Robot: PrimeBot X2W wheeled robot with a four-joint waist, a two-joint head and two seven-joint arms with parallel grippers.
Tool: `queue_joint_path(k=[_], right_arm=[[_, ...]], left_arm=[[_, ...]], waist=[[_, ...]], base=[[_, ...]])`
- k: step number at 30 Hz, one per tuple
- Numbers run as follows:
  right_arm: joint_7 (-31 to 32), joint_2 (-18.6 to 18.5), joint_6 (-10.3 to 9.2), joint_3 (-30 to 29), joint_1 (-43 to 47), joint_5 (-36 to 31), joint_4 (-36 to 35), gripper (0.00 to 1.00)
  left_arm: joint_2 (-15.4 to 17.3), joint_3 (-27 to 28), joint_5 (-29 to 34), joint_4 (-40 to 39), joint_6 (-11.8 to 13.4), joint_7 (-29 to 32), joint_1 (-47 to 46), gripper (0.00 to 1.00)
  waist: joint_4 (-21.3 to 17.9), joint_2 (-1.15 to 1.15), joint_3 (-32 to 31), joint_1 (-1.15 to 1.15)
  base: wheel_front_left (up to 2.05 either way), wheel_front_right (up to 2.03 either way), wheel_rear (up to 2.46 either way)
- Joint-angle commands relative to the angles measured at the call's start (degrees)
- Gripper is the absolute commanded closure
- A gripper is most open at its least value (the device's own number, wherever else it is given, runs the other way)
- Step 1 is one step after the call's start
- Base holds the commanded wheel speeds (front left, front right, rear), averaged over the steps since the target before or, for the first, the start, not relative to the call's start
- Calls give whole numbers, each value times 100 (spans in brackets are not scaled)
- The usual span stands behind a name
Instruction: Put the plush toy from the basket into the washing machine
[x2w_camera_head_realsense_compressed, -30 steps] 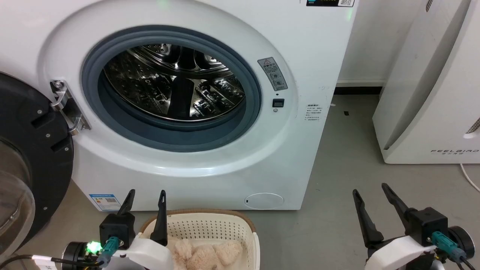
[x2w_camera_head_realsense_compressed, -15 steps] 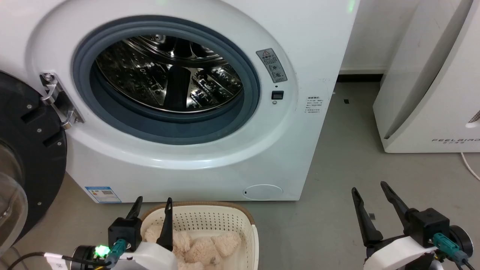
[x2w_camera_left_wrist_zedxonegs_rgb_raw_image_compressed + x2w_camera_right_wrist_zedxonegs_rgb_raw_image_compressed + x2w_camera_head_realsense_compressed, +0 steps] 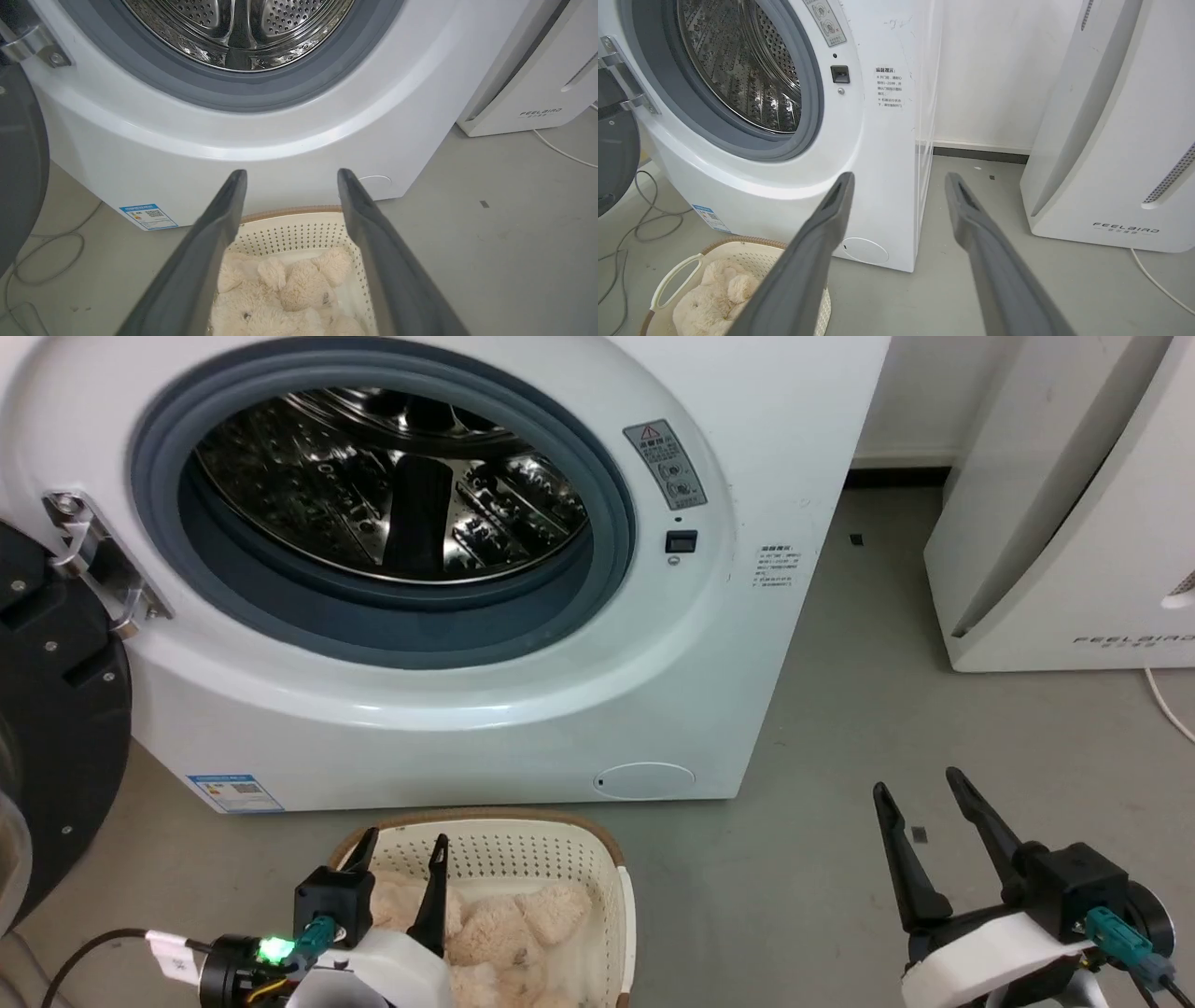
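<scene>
Washing machine (image 3: pixel 420 728): front loader, porthole wide open, steel drum (image 3: pixel 392 495) has nothing in it, grey gasket (image 3: pixel 373 635) all round. Its black-framed door (image 3: pixel 56 709) is swung out to the left on the hinge.
White FEELBIRD appliance (image 3: pixel 1074 569) stands to the right of the washer, with a strip of grey floor (image 3: pixel 840 709) between them.
Basket (image 3: pixel 523 849): cream, perforated, brown rim, sits on the floor just in front of the washer's lower panel.
Plush toy (image 3: pixel 504 924): cream teddy, lies curled inside the basket and covers most of its bottom.
Left pincer (image 3: pixel 404 840): fingers apart, nothing held, hangs over the basket's left side. In the left wrist view the toy shows between the two fingers; whether they touch it I cannot tell.
Right pincer (image 3: pixel 917 782): fingers apart, nothing held, over bare floor right of the washer, well apart from the basket.
</scene>
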Motion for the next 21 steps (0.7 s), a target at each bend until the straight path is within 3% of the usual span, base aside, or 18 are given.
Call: queue_joint_path(k=[1, 21], right_arm=[[-70, 0, -2, 20, -79, 41, 6, 0], [-309, 0, -3, 109, -186, 186, 28, 0]], left_arm=[[33, -41, -37, 137, -37, -59, -142, 0], [182, -366, -307, 1563, -175, -338, -716, 0]], waist=[[-24, 0, 60, 0], [-176, 0, 507, 0]], base=[[0, 0, 0], [0, 0, 0]])
